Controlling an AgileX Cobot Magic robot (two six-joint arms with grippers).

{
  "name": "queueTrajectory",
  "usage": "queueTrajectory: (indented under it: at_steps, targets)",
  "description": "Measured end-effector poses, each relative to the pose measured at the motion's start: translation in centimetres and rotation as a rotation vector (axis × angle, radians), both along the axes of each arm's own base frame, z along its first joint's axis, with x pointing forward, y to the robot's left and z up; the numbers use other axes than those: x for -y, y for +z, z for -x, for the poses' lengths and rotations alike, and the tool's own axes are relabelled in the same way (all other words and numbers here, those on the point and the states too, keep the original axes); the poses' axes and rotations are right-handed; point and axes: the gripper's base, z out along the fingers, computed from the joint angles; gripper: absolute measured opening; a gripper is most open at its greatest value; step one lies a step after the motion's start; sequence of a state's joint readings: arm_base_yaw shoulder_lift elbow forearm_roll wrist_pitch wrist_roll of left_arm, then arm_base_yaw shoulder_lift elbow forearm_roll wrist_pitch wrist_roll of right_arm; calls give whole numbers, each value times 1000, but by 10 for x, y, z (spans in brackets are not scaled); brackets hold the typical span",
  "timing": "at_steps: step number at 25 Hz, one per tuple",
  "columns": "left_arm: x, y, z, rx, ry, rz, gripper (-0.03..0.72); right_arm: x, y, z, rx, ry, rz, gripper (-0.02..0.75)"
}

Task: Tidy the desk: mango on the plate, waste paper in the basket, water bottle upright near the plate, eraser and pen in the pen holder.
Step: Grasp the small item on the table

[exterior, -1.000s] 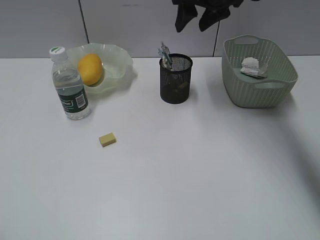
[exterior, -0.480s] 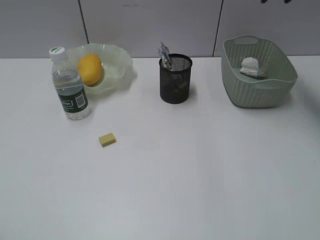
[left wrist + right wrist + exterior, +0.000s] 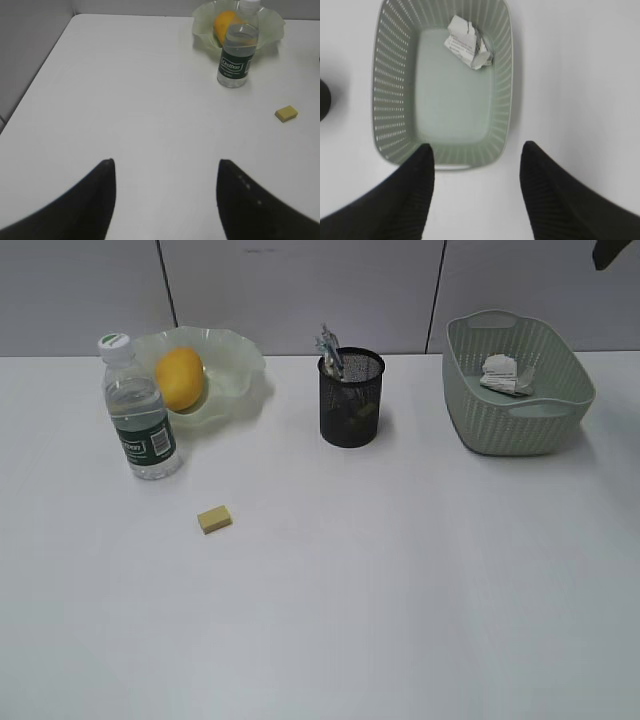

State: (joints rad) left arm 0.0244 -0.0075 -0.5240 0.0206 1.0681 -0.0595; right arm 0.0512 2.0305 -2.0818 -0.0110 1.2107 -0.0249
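The mango (image 3: pixel 180 378) lies in the wavy-rimmed plate (image 3: pixel 240 358) at the back left of the desk (image 3: pixel 400 590). The water bottle (image 3: pixel 140 410) stands upright just in front of the plate. A small yellow eraser (image 3: pixel 215 519) lies on the desk. The pen (image 3: pixel 329 346) sticks out of the black mesh pen holder (image 3: pixel 351 400). The waste paper (image 3: pixel 505 374) lies in the basket (image 3: pixel 515 410). My right gripper (image 3: pixel 476 150) hangs open and empty high over the basket's (image 3: pixel 395 100) near rim, the waste paper (image 3: pixel 468 42) below it. My left gripper (image 3: pixel 165 165) is open over bare desk, far from the eraser (image 3: pixel 286 113).
A grey panel wall (image 3: pixel 300 290) runs behind the desk. A dark bit of the right arm (image 3: pixel 610 252) shows in the exterior view's top right corner. The pen holder's edge (image 3: pixel 323 100) shows left of the basket in the right wrist view.
My right gripper has left its place above the pen holder, moving up and to the right to above the basket. Nothing on the desk has moved.
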Motion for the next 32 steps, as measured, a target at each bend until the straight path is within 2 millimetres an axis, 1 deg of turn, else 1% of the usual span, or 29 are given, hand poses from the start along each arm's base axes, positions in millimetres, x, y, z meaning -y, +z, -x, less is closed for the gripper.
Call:
queueTrajectory:
  at_steps: [1, 3, 5, 8, 9, 12, 14, 15, 18, 21, 25, 26, 32]
  targets:
    - [0, 0, 0, 0, 0, 0, 481, 0, 6, 9, 2, 2, -1, 439]
    - [0, 0, 0, 0, 0, 0, 481, 1, 13, 28, -13, 6, -8, 439]
    - [0, 0, 0, 0, 0, 0, 481, 2, 25, 52, -9, 6, -8, 439]
    - [0, 0, 0, 0, 0, 0, 481, 4, 34, 91, -21, 7, -7, 439]
    - [0, 0, 0, 0, 0, 0, 481, 4, 32, 103, -39, 7, -6, 439]
    - [0, 0, 0, 0, 0, 0, 481, 7, 31, 149, -62, 7, -5, 439]
    - [0, 0, 0, 0, 0, 0, 481, 8, 24, 178, -85, 7, -4, 439]
    - [0, 0, 0, 0, 0, 0, 481, 9, 24, 193, -80, 7, -4, 439]
    - [0, 0, 0, 0, 0, 0, 481, 11, 12, 235, -90, 7, -4, 439]
    - [0, 0, 0, 0, 0, 0, 481, 12, 3, 271, -61, 8, -13, 439]
    - [0, 0, 0, 0, 0, 0, 481, 14, -3, 314, 57, 9, -21, 439]
    - [0, 0, 0, 0, 0, 0, 481, 15, -2, 326, 107, 10, -24, 439]
    - [0, 0, 0, 0, 0, 0, 481, 17, -13, 378, 266, 11, -31, 438]
